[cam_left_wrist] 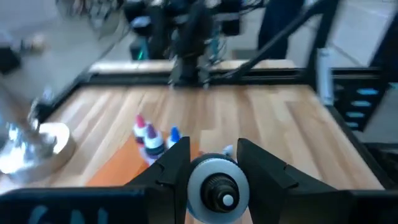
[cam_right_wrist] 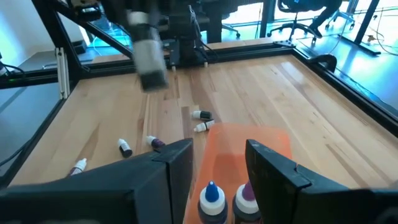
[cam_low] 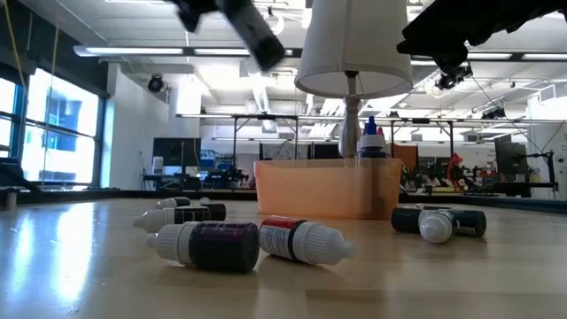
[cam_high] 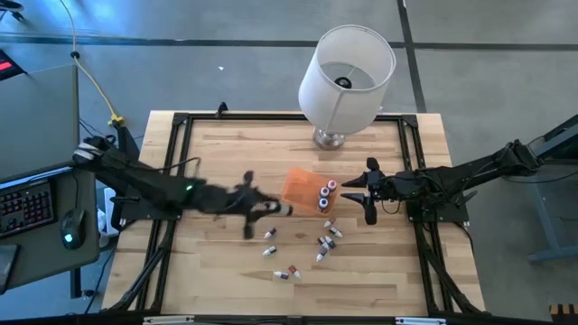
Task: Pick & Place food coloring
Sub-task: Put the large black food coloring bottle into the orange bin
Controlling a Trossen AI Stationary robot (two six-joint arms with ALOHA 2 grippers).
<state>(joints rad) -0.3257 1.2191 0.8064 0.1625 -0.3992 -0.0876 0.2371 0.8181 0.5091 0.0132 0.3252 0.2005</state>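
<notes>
Sorting partly done: three bottles (cam_high: 324, 196) stood in orange box (cam_high: 301, 187), rest (cam_high: 327, 239) left scattered. Left gripper (cam_high: 264, 215) closed on bottle (cam_left_wrist: 214, 181); right gripper (cam_high: 369, 190) held open, empty.

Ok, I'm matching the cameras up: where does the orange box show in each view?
High view: orange box mid-table, just below the lamp.
Low view: box at centre.
Left wrist view: box at lower left.
Right wrist view: box at bottom centre.
Shared landmark: the upright bottles standing in it.
</notes>
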